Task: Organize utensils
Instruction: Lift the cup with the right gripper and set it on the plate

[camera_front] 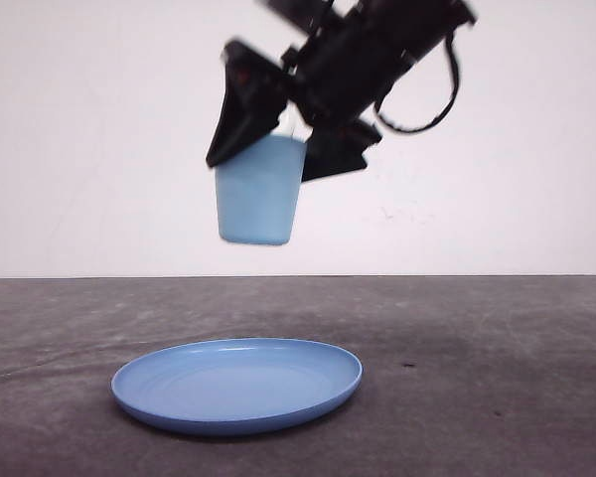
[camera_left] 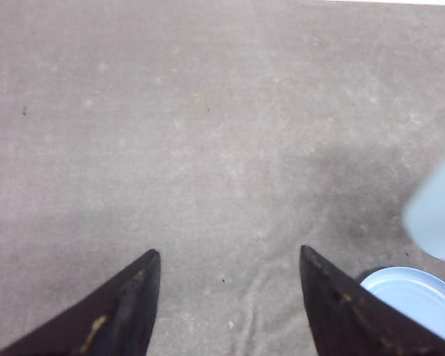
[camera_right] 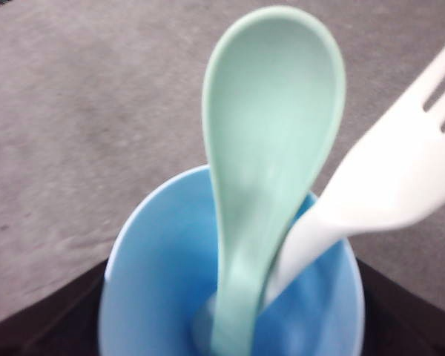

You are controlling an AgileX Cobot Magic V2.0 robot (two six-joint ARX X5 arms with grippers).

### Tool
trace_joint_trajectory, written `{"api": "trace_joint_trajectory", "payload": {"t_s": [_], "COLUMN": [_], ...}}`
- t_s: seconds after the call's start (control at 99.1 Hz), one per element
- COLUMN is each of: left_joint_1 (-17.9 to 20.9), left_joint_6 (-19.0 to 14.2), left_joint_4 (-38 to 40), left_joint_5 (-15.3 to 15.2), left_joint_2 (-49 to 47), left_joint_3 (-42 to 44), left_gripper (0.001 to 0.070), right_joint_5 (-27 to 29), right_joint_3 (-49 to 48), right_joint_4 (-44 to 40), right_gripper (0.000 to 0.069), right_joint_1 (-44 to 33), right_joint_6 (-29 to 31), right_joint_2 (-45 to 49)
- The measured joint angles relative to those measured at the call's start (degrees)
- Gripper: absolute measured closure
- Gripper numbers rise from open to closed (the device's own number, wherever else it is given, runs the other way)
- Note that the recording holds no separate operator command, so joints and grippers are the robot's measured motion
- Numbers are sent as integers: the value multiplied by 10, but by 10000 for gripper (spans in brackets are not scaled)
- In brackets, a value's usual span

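The mint-green spoon [camera_right: 271, 133] and the white fork [camera_right: 400, 178] stand handle-down inside the light blue cup [camera_right: 156, 282]. My right gripper [camera_right: 230, 326] is shut on the cup, with a dark finger on each side of it. In the front view the right gripper [camera_front: 278, 149] holds the cup [camera_front: 258, 194] in the air, well above the round blue plate [camera_front: 236, 383]. My left gripper [camera_left: 228, 256] is open over bare table with nothing between its fingers. The plate [camera_left: 419, 300] and the blurred cup [camera_left: 437, 215] lie off to one side of it.
The grey table [camera_front: 497, 378] stretches around the plate, with a white wall [camera_front: 79, 149] behind it. Nothing else stands on the table.
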Motion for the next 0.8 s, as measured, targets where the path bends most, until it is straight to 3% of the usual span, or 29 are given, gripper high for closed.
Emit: {"api": "trace_joint_trajectory", "payload": {"t_s": [0.384,0.797], "left_joint_1": [0,0], "left_joint_6": [2,2], "left_joint_4": [-1,-2], "left_joint_5": [0,0], "left_joint_2": [7,7], "left_joint_3": [0,0], "left_gripper": [352,352], "right_joint_5": [52,62], "right_joint_3": [-142,-198], "right_joint_4": [0,80], "right_gripper": [205,206], "right_joint_1": [53,103], "right_joint_6": [0,0], "right_joint_2": [-150,-115]}}
